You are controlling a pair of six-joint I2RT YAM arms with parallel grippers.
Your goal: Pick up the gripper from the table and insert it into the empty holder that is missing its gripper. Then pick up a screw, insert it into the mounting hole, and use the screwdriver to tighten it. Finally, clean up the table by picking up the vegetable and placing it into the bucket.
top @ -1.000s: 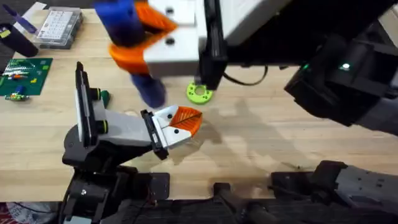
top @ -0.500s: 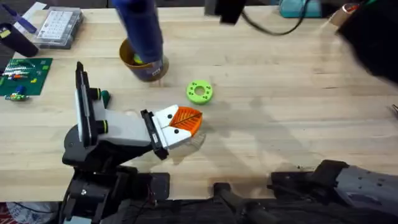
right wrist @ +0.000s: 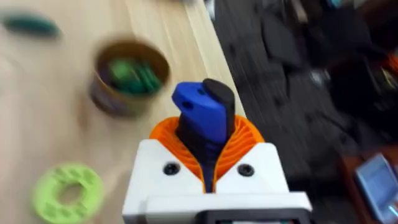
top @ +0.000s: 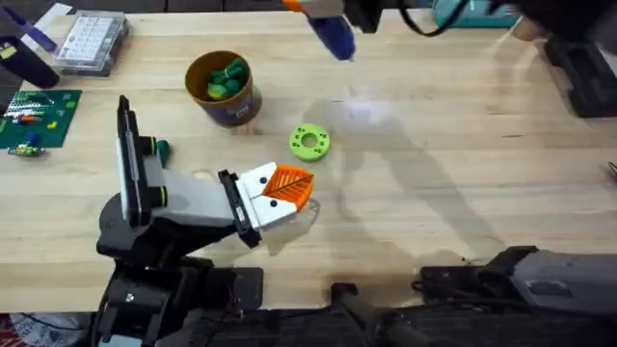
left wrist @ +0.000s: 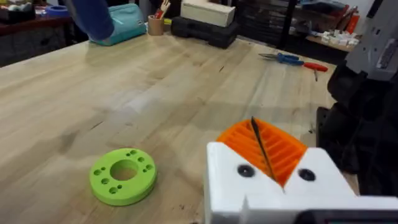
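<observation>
Right gripper (right wrist: 208,168) is clamping the blue screwdriver (right wrist: 202,118) between its orange ribbed pads, fingers closed tight on the handle; in the overhead view the screwdriver (top: 331,29) is showing blurred at the far edge of the table (top: 434,173), right of centre. Left gripper (left wrist: 264,155) is sitting with its orange pads pressed together, nothing between them, just a thin dark seam.

The small gripper (top: 280,190) is sitting in the holder (top: 183,202) at the near left, orange fingers pointing right. The yellow bucket (top: 224,89) is standing far left of centre with green pieces inside (top: 227,79), so the vegetable is apparently in already. Lime-green ring (top: 308,143) is lying between bucket and holder, apart from both. Another small green piece (top: 162,149) is showing just behind the holder's upright; cannot tell what it is.

Judging from this, the task is looking almost done, with the screwdriver being carried away.

Risks: screwdriver is held by the handle end only, so a fast swing could be tilting it in the pads or slipping it out. Setting it down near the far edge could be rolling it off. Cannot tell whether the screw is seated; if it is loose, the mounted gripper could be sagging out of the holder.
</observation>
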